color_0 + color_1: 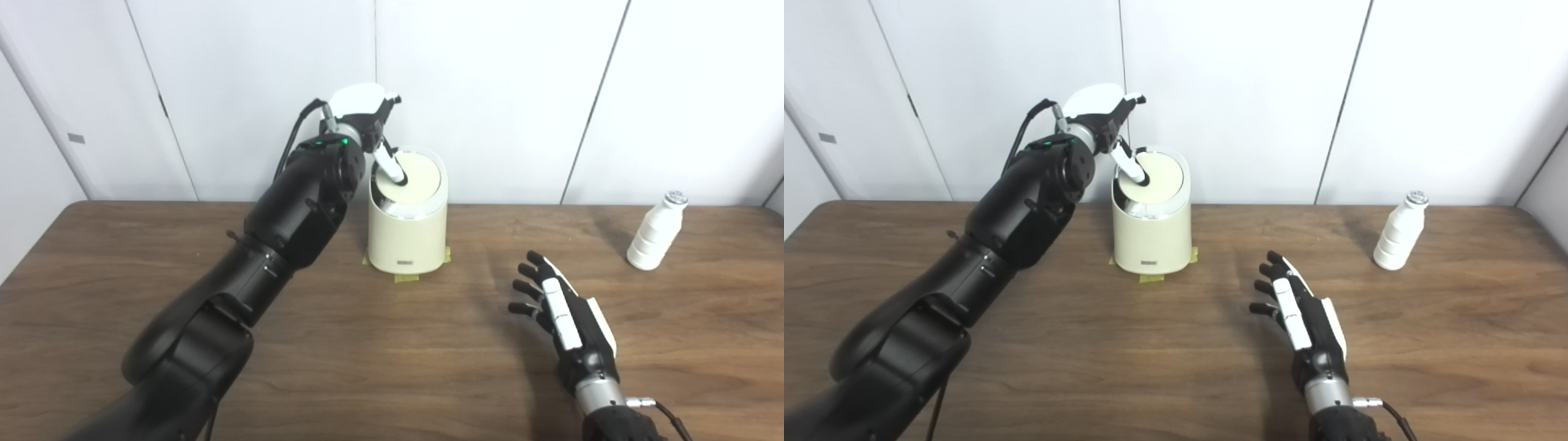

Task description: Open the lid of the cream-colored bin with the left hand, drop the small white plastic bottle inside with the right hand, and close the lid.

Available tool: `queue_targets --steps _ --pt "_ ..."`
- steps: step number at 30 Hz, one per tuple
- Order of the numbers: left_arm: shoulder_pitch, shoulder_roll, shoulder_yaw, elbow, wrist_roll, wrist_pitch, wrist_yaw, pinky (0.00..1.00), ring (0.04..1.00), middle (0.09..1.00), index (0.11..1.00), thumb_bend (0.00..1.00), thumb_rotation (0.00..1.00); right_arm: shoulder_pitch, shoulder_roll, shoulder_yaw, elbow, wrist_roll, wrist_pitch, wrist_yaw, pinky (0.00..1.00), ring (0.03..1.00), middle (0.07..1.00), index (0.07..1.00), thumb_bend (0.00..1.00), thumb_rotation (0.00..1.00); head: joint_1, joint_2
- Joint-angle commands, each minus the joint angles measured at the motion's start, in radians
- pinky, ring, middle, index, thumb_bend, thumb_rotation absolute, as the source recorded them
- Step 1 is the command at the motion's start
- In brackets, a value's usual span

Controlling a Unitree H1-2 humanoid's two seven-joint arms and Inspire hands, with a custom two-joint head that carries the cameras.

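Cream-colored bin (407,229) stands just above frame centre, at the far edge of the wooden table (367,343), close to the white wall panels (490,92). Yellow tape tabs (405,278) show at its base, one in front and others at the sides. A small dark label sits low on its front face.

Lid (413,179) is round and flat, tilted so its left edge dips into the bin's top. You have one finger (390,166) of the left hand (362,119) pressing down on the lid's left side, fingertip touching it. The rest of that hand sits above and behind the bin rim, white back shell uppermost; most of the other fingers are hidden, so you cannot tell how far they are curled. It grips nothing you can see. The left arm runs from lower left of the frame up to the bin.

Small white plastic bottle (655,233) stands upright at the right of the frame, near the table's back edge, silver cap on top, well apart from bin and both hands.

Your right hand (563,312) is in the lower right, low over the table between bin and bottle, fingers spread and pointing up-frame, holding nothing.
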Motion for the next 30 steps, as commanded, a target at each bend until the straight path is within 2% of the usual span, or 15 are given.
queue_targets --steps 1,5,11,16,21,22,25,28,30 --pt "-0.06 0.016 -0.031 -0.013 0.04 -0.036 0.01 0.9 0.926 0.944 0.975 0.97 0.02 -0.031 0.005 -0.003 -0.031 0.002 -0.016 -0.004 0.67 0.828 0.87 0.881 0.5 0.9 -0.001 0.001" --pt "-0.053 0.02 -0.088 -0.007 0.078 -0.071 0.006 0.99 0.964 0.961 0.979 0.99 0.04 -0.031 0.009 -0.003 -0.036 -0.002 -0.013 -0.006 0.68 0.829 0.87 0.882 0.5 0.9 -0.006 0.003" --pt "-0.039 0.019 -0.137 -0.001 0.131 -0.089 -0.001 1.0 0.958 0.945 0.967 1.0 0.07 -0.032 0.006 0.003 -0.035 -0.02 -0.023 -0.011 0.66 0.818 0.867 0.879 0.5 0.91 -0.012 0.002" --pt "-0.032 0.026 -0.141 -0.003 0.14 -0.1 -0.013 1.0 0.959 0.944 0.965 1.0 0.08 -0.032 0.006 0.005 -0.04 -0.03 -0.019 -0.009 0.66 0.821 0.869 0.882 0.51 0.92 -0.016 0.006" --pt "-0.036 0.041 -0.098 -0.048 0.118 -0.081 -0.037 1.0 0.957 0.948 0.963 0.99 0.07 -0.035 0.002 0.009 -0.042 -0.048 -0.015 -0.01 0.65 0.816 0.868 0.883 0.5 0.93 -0.022 0.007" --pt "-0.037 0.042 -0.073 -0.065 0.095 -0.072 -0.051 1.0 0.959 0.951 0.964 0.99 0.07 -0.035 0.001 0.008 -0.044 -0.047 -0.015 -0.008 0.65 0.816 0.868 0.883 0.5 0.94 -0.023 0.008" --pt "-0.045 0.048 -0.021 -0.101 0.054 -0.056 -0.079 0.88 0.944 0.95 0.955 0.96 0.04 -0.035 0.005 -0.002 -0.05 -0.033 -0.01 -0.006 0.66 0.819 0.871 0.882 0.5 0.92 -0.023 0.007" --pt "-0.064 0.055 0.036 -0.135 0.003 -0.018 -0.129 0.93 0.978 0.98 0.944 0.93 0.02 -0.034 0.004 -0.008 -0.053 -0.026 -0.009 -0.003 0.69 0.832 0.877 0.889 0.5 0.92 -0.022 0.009" --pt "-0.078 0.064 0.071 -0.165 -0.033 0.005 -0.167 0.83 0.933 0.942 0.903 0.93 0.02 -0.035 0.001 -0.01 -0.052 -0.023 -0.009 -0.001 0.69 0.832 0.874 0.888 0.49 0.92 -0.022 0.011"
